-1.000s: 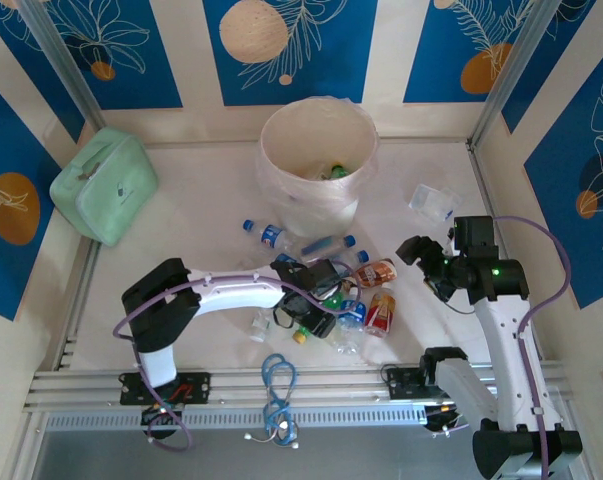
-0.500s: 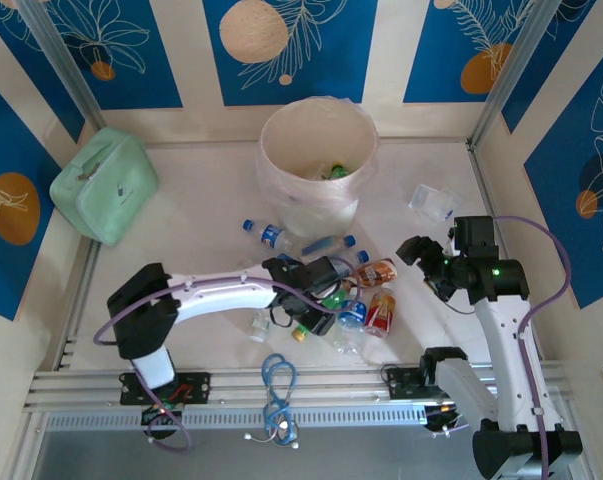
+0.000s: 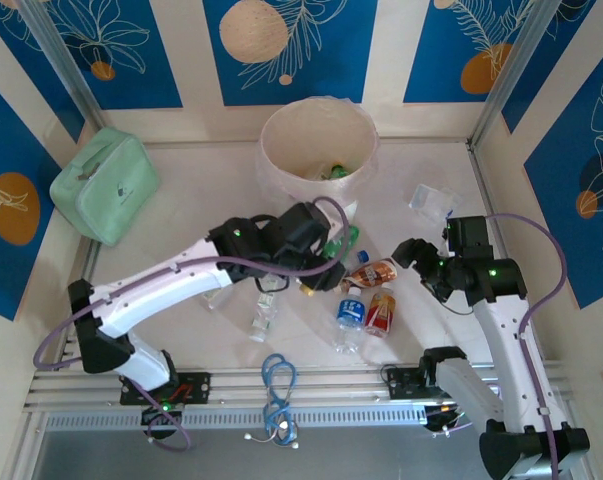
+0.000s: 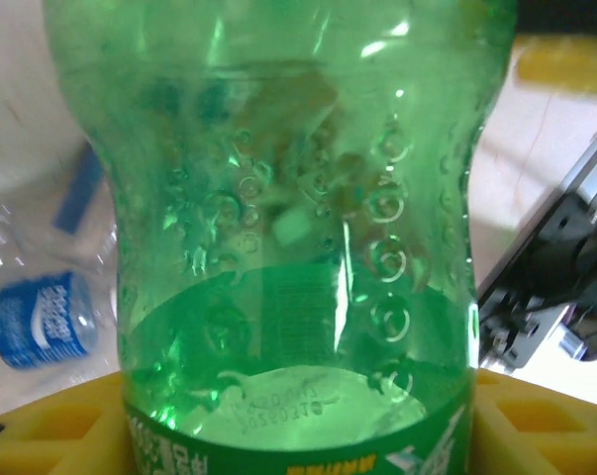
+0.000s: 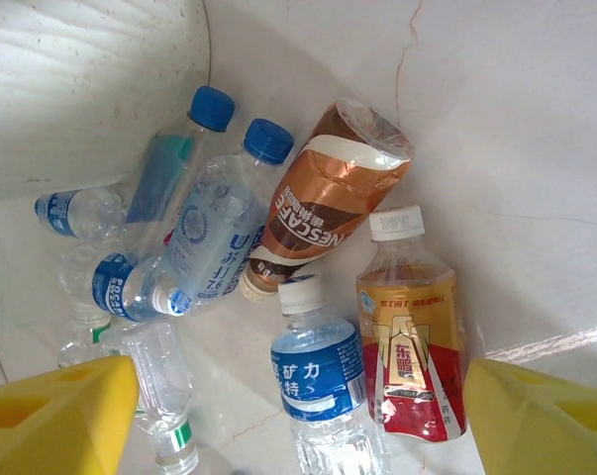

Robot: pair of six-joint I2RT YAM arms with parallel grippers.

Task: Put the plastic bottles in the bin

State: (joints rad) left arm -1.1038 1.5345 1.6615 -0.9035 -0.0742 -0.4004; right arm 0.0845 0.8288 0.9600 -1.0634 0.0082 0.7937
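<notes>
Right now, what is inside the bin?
Inside the bin, at least one green bottle shows low down. Its near wall hides the rest of the bottom, so I cannot count.

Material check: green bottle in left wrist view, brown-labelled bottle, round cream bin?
Green translucent bottle: thin glossy plastic, probably PET; see-through, moulded dimples. Brown-labelled bottle: plastic under shiny creased film sleeve. Round cream bin: apparently matte plastic, wrinkled clear bag liner.

Translucent green bottle (image 4: 298, 247). Brown-and-cream bottle (image 5: 323, 198), red-and-orange labelled bottle (image 5: 409, 356), clear blue-labelled bottle (image 5: 318, 381). Cream bin (image 3: 311, 198), mint-green pouch (image 3: 106, 185), blue wall panels (image 3: 131, 50) with white leaf outlines.
</notes>
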